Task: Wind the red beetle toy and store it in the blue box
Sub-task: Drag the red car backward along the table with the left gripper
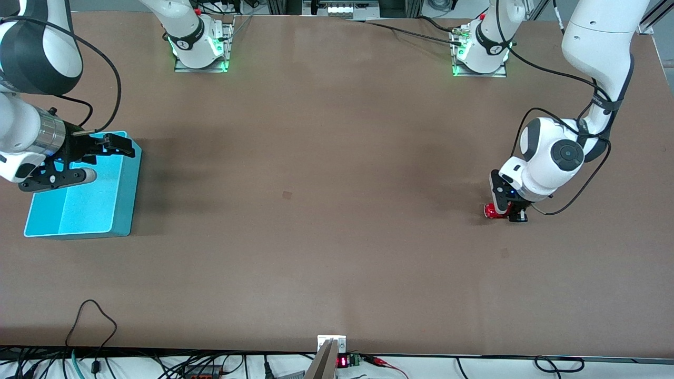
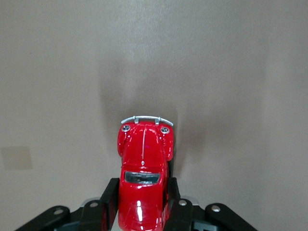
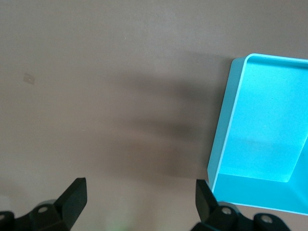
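The red beetle toy (image 1: 494, 210) (image 2: 144, 178) rests on the brown table at the left arm's end, its silvery bumper pointing away from the wrist. My left gripper (image 1: 506, 212) (image 2: 143, 204) is shut on the toy, one black pad against each flank. The blue box (image 1: 84, 195) (image 3: 262, 139), a cyan bin with a paler inside, stands at the right arm's end. My right gripper (image 1: 113, 147) (image 3: 139, 195) hangs open over the box's rim toward the bases, with nothing between its fingers.
A bare brown tabletop (image 1: 316, 184) lies between the toy and the box. Cables (image 1: 95, 321) trail over the table edge nearest the front camera. A small mount (image 1: 331, 345) sits at the middle of that edge.
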`<state>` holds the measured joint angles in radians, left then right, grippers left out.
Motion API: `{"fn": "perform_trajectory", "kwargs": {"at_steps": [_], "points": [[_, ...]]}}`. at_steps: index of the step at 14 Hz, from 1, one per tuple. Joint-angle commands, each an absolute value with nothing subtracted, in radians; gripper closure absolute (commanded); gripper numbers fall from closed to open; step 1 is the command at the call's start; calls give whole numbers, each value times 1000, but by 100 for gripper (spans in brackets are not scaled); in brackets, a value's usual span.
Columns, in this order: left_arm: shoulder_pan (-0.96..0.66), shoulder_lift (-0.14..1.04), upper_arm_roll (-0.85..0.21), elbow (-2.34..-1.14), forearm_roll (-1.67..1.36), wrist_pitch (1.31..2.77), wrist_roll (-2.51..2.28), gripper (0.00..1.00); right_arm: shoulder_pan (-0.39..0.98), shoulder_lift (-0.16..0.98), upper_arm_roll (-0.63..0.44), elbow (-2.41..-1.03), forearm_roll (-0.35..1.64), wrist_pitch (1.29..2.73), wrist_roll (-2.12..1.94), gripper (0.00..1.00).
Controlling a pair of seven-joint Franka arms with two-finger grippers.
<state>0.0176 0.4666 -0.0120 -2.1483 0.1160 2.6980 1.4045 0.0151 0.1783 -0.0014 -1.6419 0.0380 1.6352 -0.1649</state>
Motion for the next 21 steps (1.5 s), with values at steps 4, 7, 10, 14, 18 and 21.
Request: {"fn": "perform_trajectory", "kwargs": {"at_steps": [4,7,10,14,18,21], "points": [[153,509,-15,-2111,126,2677,1577,87,9,176,0,-1647,63,1629,-169,0],[238,529,-14,-2102,129,2681,1633,87,12,178,2,-1647,63,1626,-169,0],[276,558,-15,-2060,127,2681,1712,87,12,178,2,-1646,63,1626,-169,0],[284,554,-17,-2057,120,2683,1706,11,12,179,2,-1646,63,1626,-170,0],[285,490,-41,-2048,117,2654,1701,0,12,181,2,-1646,67,1631,-169,0],[279,418,-51,-2046,117,2551,1677,0,9,181,2,-1647,83,1626,-172,0]]}}
